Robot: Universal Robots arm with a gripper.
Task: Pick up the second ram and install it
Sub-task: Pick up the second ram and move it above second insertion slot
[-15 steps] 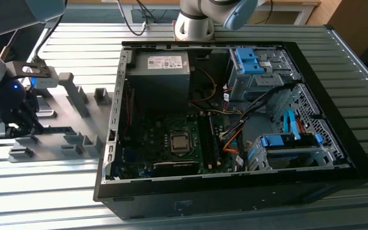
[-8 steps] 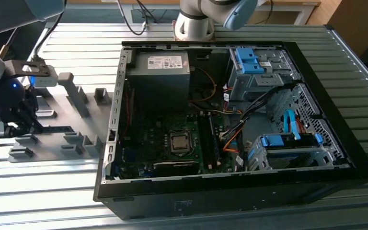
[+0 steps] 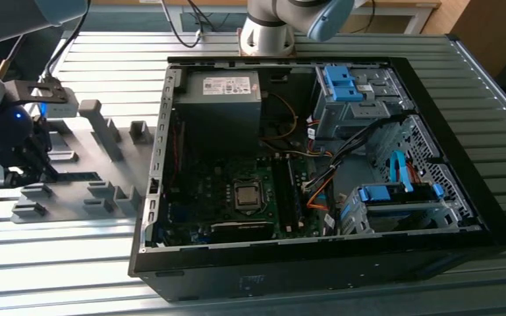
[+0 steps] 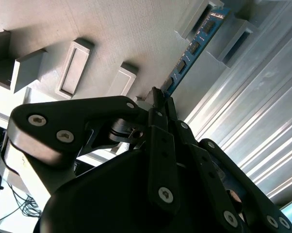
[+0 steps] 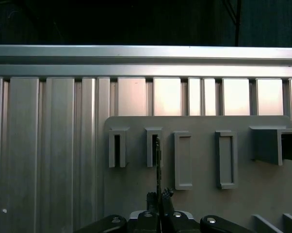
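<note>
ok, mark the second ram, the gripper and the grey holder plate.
second ram (image 4: 193, 47): second wrist view, black chip midway along the board.
gripper (image 4: 161, 99): second wrist view, between the fingertips at the ram's edge.
grey holder plate (image 5: 204, 165): first wrist view, bare surface between slot blocks.

Exterior view: even daylight. The ribbed table (image 3: 112, 59) is bright and the inside of the computer case (image 3: 341, 266) is dim.

Second wrist view: the gripper (image 4: 160, 97) is a dark, underlit mass. The memory stick (image 4: 194, 46) clamped in its fingers (image 4: 161, 136) is well lit, and the table ribs beyond them glare white.

First wrist view: dim overall. There is washed-out glare on the table slats beyond the fingers, and the holder plate (image 5: 199, 204) lies in shade.
</note>
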